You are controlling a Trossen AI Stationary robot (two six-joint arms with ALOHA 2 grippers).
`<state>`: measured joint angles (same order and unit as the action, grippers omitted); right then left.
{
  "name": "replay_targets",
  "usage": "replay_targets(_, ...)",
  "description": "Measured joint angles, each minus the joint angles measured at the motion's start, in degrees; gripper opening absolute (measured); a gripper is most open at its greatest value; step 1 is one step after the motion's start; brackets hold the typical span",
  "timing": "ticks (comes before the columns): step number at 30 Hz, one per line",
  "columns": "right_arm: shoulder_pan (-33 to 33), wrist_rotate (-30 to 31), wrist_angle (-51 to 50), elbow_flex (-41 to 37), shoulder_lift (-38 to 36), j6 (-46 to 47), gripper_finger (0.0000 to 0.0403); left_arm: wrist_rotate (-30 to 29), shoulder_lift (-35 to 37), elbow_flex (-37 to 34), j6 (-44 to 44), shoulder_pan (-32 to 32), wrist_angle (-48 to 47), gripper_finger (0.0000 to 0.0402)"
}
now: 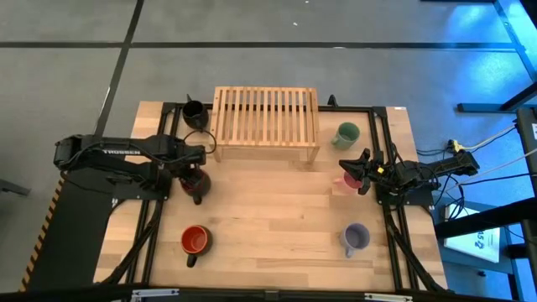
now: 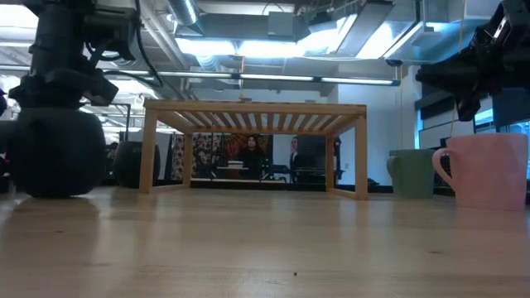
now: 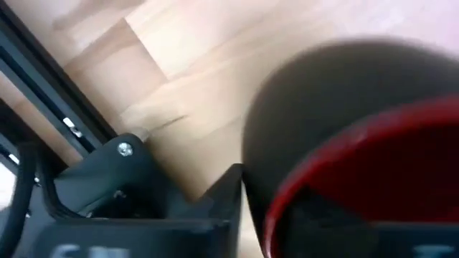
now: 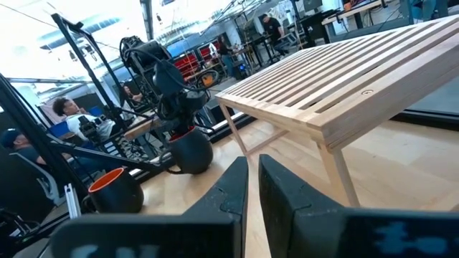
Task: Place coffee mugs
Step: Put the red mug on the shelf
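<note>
The dark red mug (image 1: 195, 188) stands upright on its base near the table's left side, and my left gripper (image 1: 194, 174) comes down onto it from above. It shows as a dark round body in the low view (image 2: 55, 154) and the right wrist view (image 4: 191, 151). The pink mug (image 1: 350, 179) stands on the table at the right (image 2: 489, 170). My right gripper (image 4: 253, 166) hovers just above it, fingers together, touching nothing. The black mug (image 1: 195, 111) stands left of the rack, the pale green mug (image 1: 345, 135) right of it. Nearer are the orange mug (image 1: 195, 241) and the lavender mug (image 1: 356, 239). My left gripper is on the dark red mug at its rim (image 3: 315, 168), coming from above and pointing down. One finger (image 3: 228, 197) lies against the outer wall; the other is hidden, so I cannot tell whether it is inside. The mug is upright with its base on the table.
The wooden slatted rack (image 1: 267, 116) stands on thin legs at the table's far middle, with open space beneath it (image 2: 257, 165). Bare wood lies between the two arms. Black frame rails run along the left and right edges (image 1: 388, 218). People sit in the room beyond (image 4: 68, 107).
</note>
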<state>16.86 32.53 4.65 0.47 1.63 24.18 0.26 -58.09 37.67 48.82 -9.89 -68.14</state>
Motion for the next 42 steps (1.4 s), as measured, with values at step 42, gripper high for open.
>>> replay_targets(42,0.0,1.5,-0.1,0.0,0.0,7.3,0.0024,-3.4,-45.2,85.9,-44.5,-44.7,-21.1,0.0015)
